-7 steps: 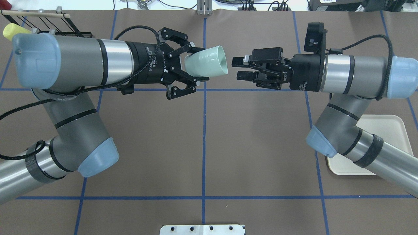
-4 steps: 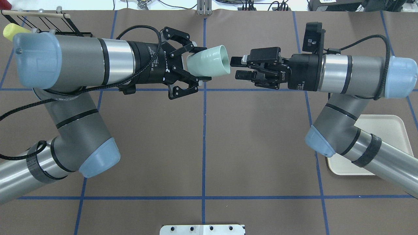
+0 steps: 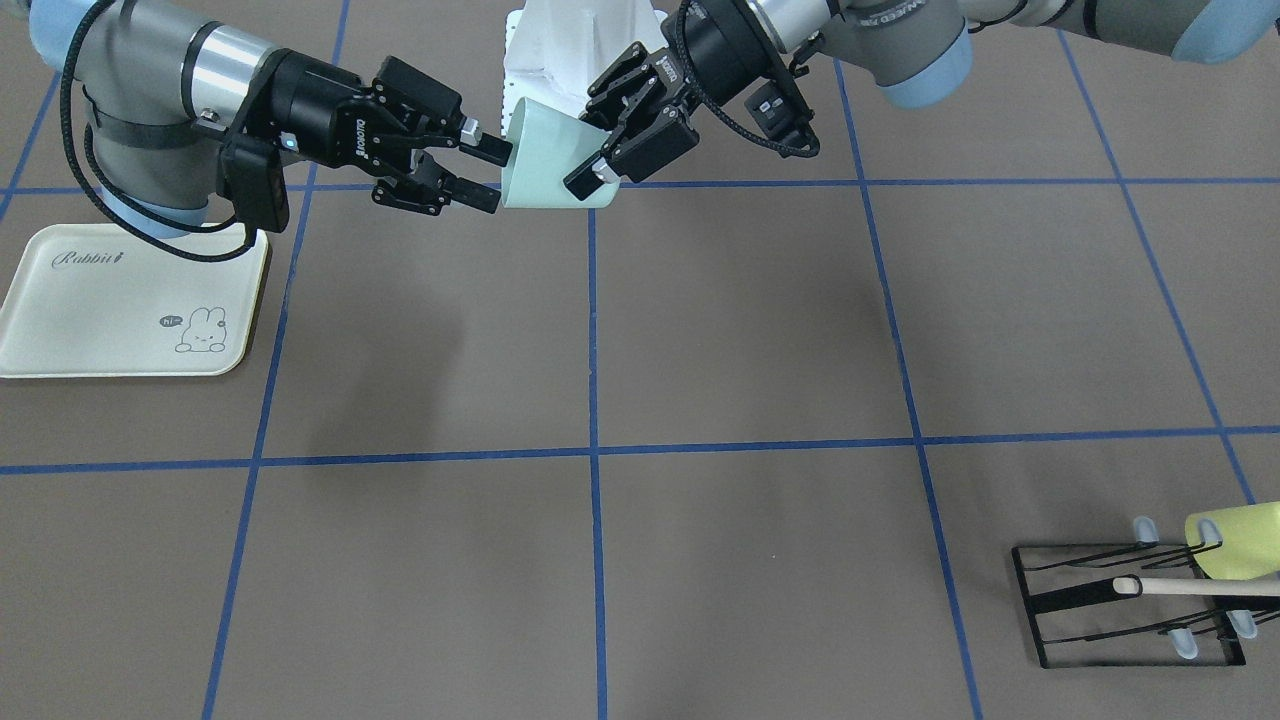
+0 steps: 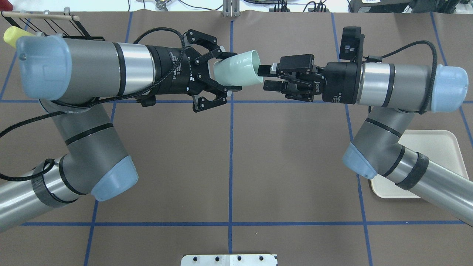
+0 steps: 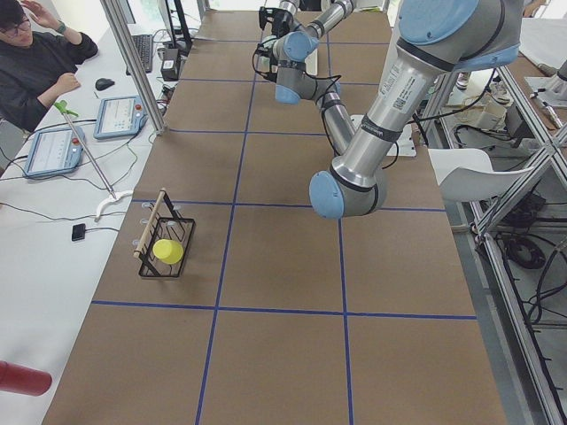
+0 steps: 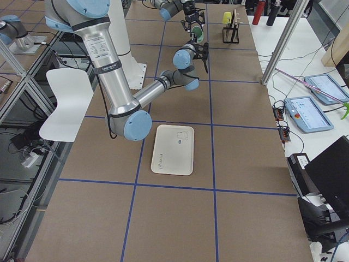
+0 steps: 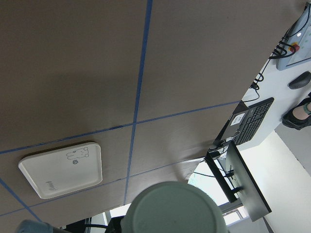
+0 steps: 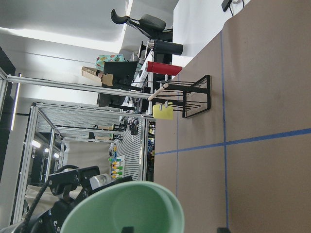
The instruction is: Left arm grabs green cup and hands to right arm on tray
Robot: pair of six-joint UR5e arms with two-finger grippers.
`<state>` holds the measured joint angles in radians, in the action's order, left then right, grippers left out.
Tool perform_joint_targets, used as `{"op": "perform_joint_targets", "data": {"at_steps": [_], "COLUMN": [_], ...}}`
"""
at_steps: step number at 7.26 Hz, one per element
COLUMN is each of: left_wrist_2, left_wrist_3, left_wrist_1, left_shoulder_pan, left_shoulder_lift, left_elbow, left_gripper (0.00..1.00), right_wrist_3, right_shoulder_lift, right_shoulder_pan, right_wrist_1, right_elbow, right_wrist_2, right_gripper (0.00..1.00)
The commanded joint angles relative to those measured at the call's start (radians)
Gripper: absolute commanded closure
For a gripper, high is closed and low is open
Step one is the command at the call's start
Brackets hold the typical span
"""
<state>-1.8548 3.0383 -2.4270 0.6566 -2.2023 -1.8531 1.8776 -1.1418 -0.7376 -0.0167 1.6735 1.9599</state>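
Note:
The pale green cup (image 4: 238,68) is held on its side above the table, mouth toward the right arm. My left gripper (image 4: 226,72) is shut on its base half. The cup's bottom fills the lower left wrist view (image 7: 172,208). My right gripper (image 4: 266,77) is open at the cup's rim. In the right wrist view one fingertip sits inside the cup's mouth (image 8: 131,208) and the other outside it. In the front view the right gripper (image 3: 492,176) meets the cup (image 3: 545,160) from the left. The cream tray (image 3: 100,320) lies on the table beneath the right arm's elbow (image 4: 439,147).
A black wire rack (image 3: 1130,600) with a wooden rod and a yellow-green cup (image 3: 1235,540) stands at the far left corner in the overhead view (image 4: 55,26). A white base plate (image 4: 229,259) sits at the near edge. An operator (image 5: 35,62) sits beyond the table.
The right gripper moved left and the left arm pushed the cup slightly right. The gap between them closed, and the right fingers now straddle the cup's rim.

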Motion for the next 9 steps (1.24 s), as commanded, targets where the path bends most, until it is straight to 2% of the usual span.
{"op": "perform_joint_targets", "data": {"at_steps": [1, 7, 9], "left_wrist_2": [0.0, 0.002, 0.002], "left_wrist_3": [0.001, 0.001, 0.001], "left_wrist_1": [0.0, 0.0, 0.0], "left_shoulder_pan": [-0.006, -0.034, -0.032], "left_shoulder_lift": [-0.002, -0.002, -0.001], "left_elbow": [0.0, 0.008, 0.008], "left_gripper": [0.55, 0.55, 0.55], "right_wrist_3": [0.0, 0.0, 0.0], "right_shoulder_lift": [0.008, 0.016, 0.016], "right_shoulder_pan": [0.001, 0.007, 0.007], "right_wrist_1": [0.0, 0.0, 0.0], "right_elbow": [-0.012, -0.012, -0.012], "right_wrist_2": [-0.006, -0.006, -0.004], "right_gripper": [0.38, 0.51, 0.53]}}
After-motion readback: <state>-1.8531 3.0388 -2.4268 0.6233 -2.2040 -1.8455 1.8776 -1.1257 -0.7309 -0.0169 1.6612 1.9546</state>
